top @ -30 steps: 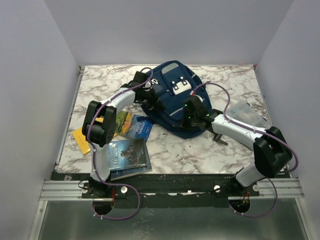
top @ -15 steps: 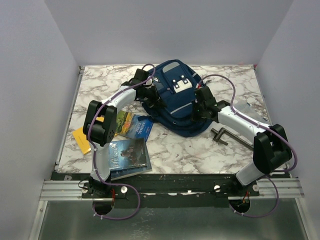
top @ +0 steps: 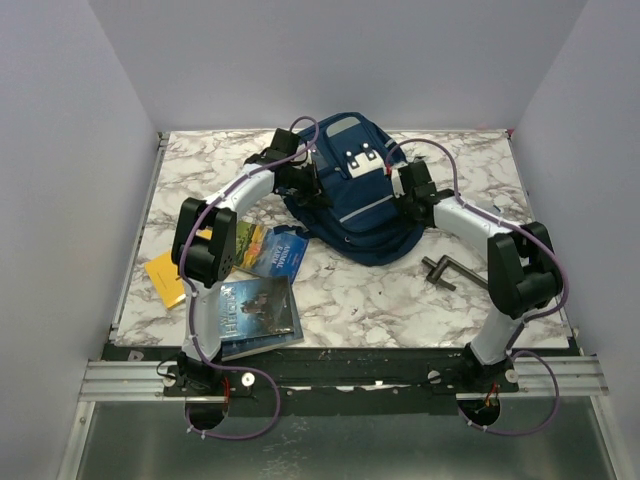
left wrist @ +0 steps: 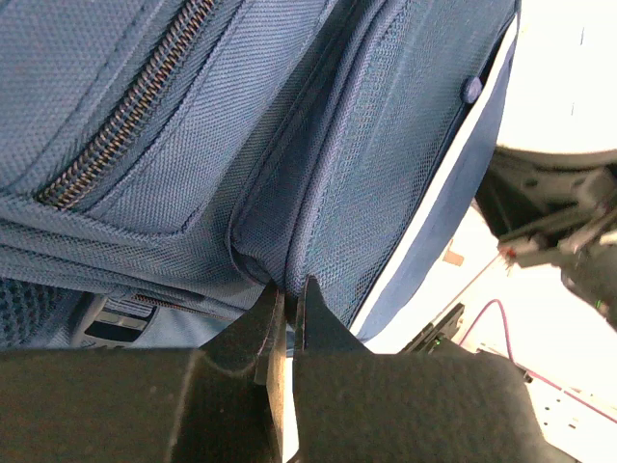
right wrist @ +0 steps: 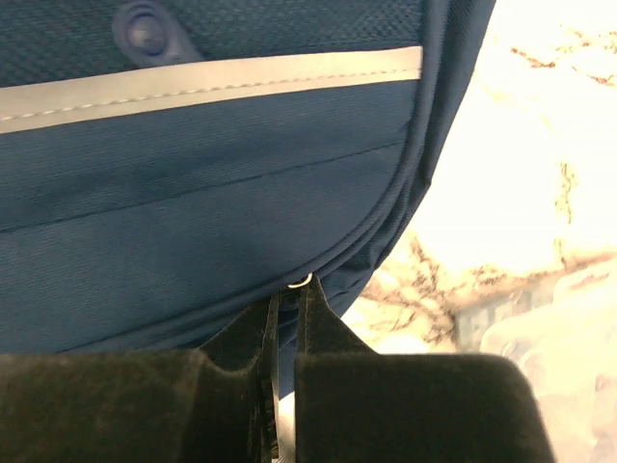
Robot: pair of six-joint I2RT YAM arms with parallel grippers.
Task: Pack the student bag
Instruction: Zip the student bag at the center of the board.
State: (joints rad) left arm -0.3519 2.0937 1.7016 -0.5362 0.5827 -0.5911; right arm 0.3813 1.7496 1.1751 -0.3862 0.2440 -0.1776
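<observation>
Marbled desk point(top: 380, 300), pale walls around. At near left corner, dark book point(top: 255, 312), then blue book point(top: 272, 250) and yellow book point(top: 165, 275) just behind: at least four in all, one lying under the dark one. Near right edge, one dark metal tool point(top: 447, 270). Farther back, midway along far edge, one navy backpack point(top: 358, 205) between two grippers: left gripper point(left wrist: 287, 289) pinching a side seam, right gripper point(right wrist: 286, 289) pinching the bottom rim.

The overhead camera hangs high behind the arm bases at the near edge of the table point(top: 380, 300), looking down and forward across the whole marble top to its far edge. The wrist cameras peer along the left gripper point(left wrist: 287, 294) and the right gripper point(right wrist: 286, 294), pressed right up against the blue fabric of the student bag point(top: 360, 205). All three views share that bag.
</observation>
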